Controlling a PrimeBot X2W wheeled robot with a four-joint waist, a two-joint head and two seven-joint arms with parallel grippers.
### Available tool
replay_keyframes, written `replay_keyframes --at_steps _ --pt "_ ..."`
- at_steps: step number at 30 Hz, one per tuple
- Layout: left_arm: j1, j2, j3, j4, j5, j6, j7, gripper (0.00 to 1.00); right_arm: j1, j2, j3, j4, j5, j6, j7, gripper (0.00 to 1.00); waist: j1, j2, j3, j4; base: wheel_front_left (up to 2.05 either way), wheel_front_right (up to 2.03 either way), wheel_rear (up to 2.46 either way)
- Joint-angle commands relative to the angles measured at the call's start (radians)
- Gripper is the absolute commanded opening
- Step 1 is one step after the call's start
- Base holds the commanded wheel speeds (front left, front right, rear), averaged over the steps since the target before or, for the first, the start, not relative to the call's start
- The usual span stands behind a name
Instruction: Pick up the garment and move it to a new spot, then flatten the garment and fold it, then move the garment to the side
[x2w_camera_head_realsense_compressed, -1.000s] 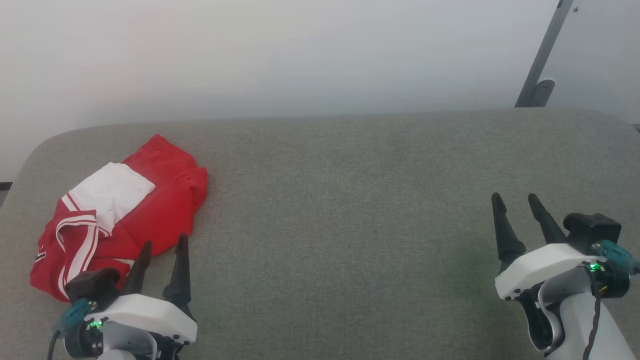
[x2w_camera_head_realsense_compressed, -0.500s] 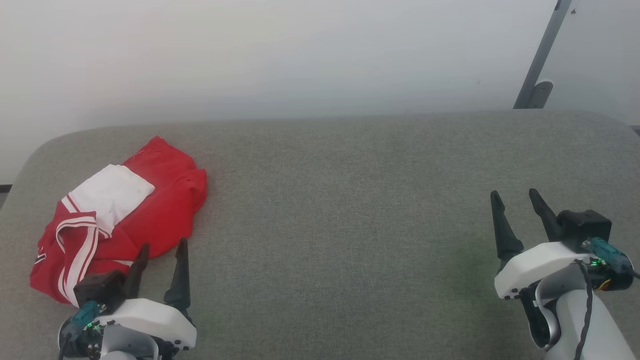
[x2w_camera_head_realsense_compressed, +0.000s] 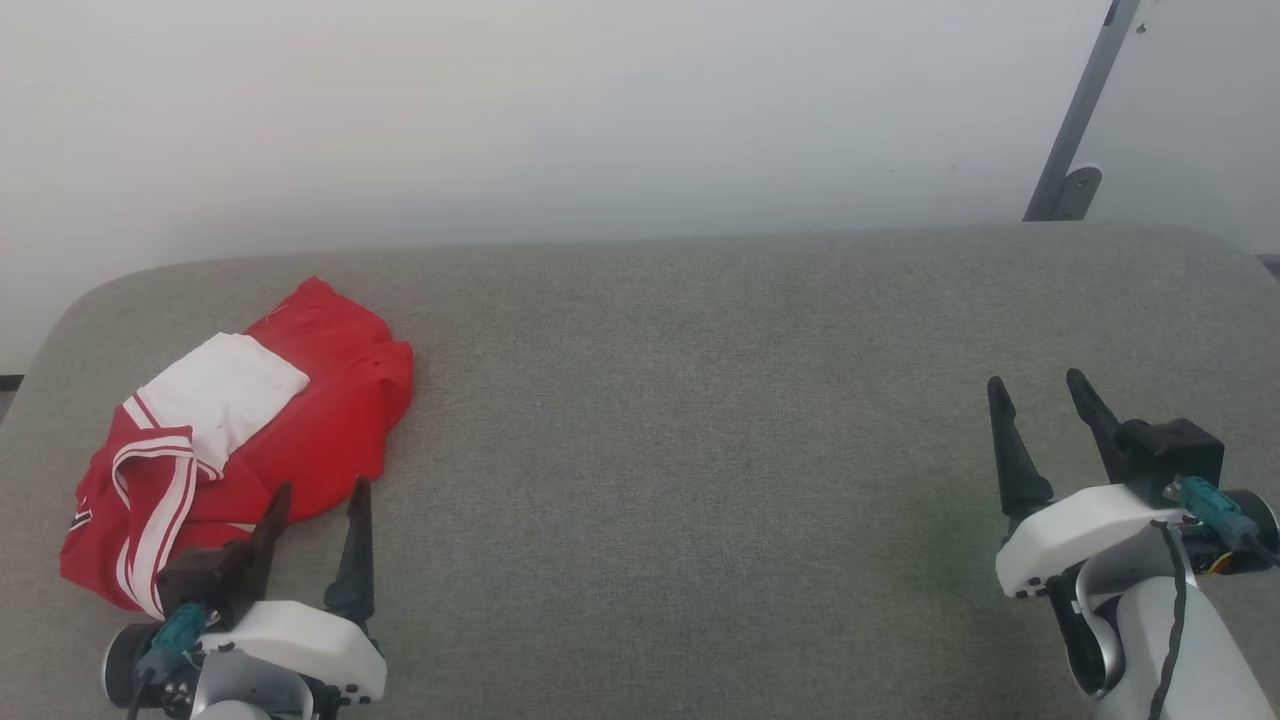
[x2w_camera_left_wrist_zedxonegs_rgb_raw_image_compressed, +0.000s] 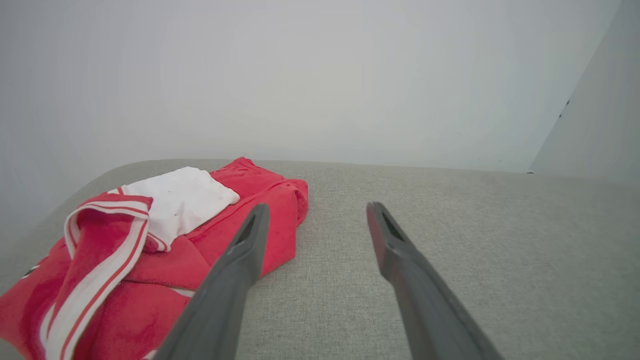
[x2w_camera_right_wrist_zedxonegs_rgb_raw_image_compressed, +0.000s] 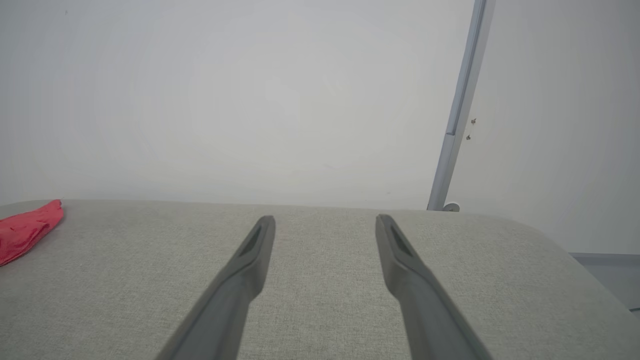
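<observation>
We are seeing the red shirt (x2w_camera_head_realsense_compressed: 300, 420) lying crumpled at the left end of the grey fabric-covered table (x2w_camera_head_realsense_compressed: 700, 400), a white sleeve end on top. Its small emblem (x2w_camera_head_realsense_compressed: 78, 518) is too small to read. Our left end effector (x2w_camera_head_realsense_compressed: 321, 485) is hovering just beside the shirt's near edge, fingers spread, holding nothing. Our right end effector (x2w_camera_head_realsense_compressed: 1033, 377) is likewise standing spread and empty, well apart at the right.

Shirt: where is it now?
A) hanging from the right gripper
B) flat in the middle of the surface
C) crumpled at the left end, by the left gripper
C: the shirt lies bunched at the left end of the grey surface, just beyond the open left gripper.
</observation>
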Motion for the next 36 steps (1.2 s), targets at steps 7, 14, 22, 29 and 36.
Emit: replay_keyframes --at_steps 7,14,22,29,36 --pt "-0.025 0.0 0.018 0.007 0.069 -0.018 -0.022 1.0 -0.006 -0.004 -0.01 0.003 -0.063 0.0 -0.024 1.0 0.0 -0.0001 -0.002 -0.001 0.0 0.0 0.0" --pt "-0.03 -0.001 0.023 0.016 0.111 -0.027 -0.034 1.0 -0.013 -0.003 -0.017 0.004 -0.107 0.0 -0.035 1.0 0.0 -0.0001 0.0 0.001 0.0 0.0 0.0" --pt "-0.042 -0.007 0.034 0.027 0.16 -0.037 -0.049 1.0 -0.013 0.001 -0.026 -0.001 -0.154 0.0 -0.05 1.0 0.0 -0.0001 0.007 0.027 0.0 0.0 0.0" --pt "-0.055 -0.01 0.049 0.037 0.172 -0.04 -0.049 1.0 -0.008 0.01 0.005 -0.005 -0.132 0.0 -0.05 1.0 0.0 -0.0001 0.016 0.118 0.0 0.0 0.0" --pt "-0.063 -0.024 0.078 0.048 0.175 -0.03 -0.049 1.0 -0.018 0.022 0.071 -0.008 -0.119 0.0 -0.05 1.0 0.0 -0.0001 0.036 0.26 0.0 0.0 0.0"
